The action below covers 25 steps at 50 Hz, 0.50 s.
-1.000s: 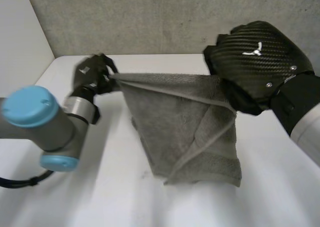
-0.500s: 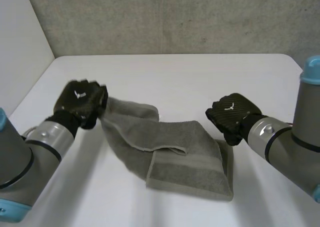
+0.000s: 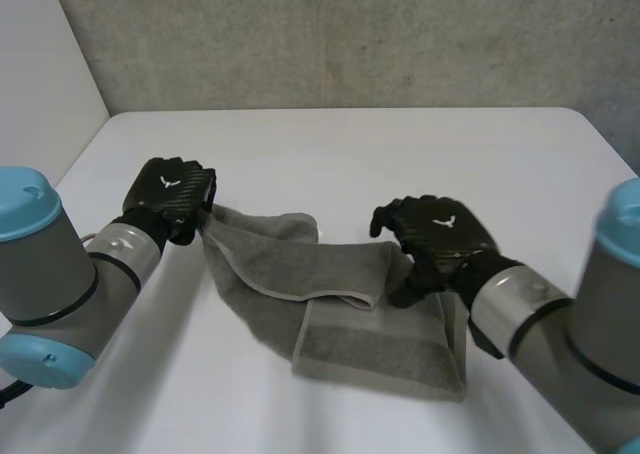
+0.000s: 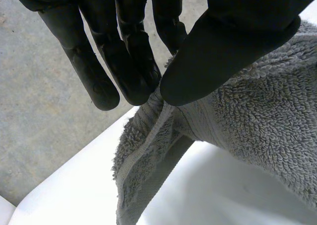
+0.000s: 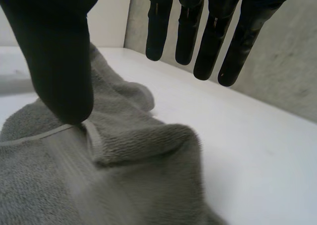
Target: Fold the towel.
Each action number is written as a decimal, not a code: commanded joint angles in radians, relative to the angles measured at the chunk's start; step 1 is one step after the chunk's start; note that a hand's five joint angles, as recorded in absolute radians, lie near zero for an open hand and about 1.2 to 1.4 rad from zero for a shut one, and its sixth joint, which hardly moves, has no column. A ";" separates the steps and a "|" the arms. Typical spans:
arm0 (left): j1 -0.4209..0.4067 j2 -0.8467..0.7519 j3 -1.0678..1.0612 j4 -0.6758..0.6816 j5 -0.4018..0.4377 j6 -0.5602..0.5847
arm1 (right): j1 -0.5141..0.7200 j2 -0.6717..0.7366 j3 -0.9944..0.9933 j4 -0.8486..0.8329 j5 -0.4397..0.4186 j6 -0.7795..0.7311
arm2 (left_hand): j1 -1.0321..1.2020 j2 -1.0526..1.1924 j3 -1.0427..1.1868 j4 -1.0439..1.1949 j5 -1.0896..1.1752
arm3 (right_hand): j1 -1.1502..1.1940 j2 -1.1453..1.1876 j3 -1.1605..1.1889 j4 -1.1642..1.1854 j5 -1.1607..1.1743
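Towel [image 3: 350, 304]: lay crumpled on the table [image 3: 400, 144].
Left hand [image 3: 170, 196]: pinched its 10 o'clock corner.
Right hand [image 3: 435, 236]: spread, empty, over its 2 o'clock edge.
Risk: a one-sided pull could skew the fold.

Soft, even light; the white table [image 3: 400, 154] is bright, faint shadow edging the towel [image 3: 370, 354]

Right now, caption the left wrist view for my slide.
Left hand pinches the towel by its hem above the white table.
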 commanded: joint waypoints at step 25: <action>0.001 0.054 -0.039 -0.001 0.000 -0.007 | 0.070 0.364 -0.273 -0.065 0.111 0.041 | 0.205 0.180 0.181 0.180 0.190 | 0.557 0.497 0.503 0.505 0.511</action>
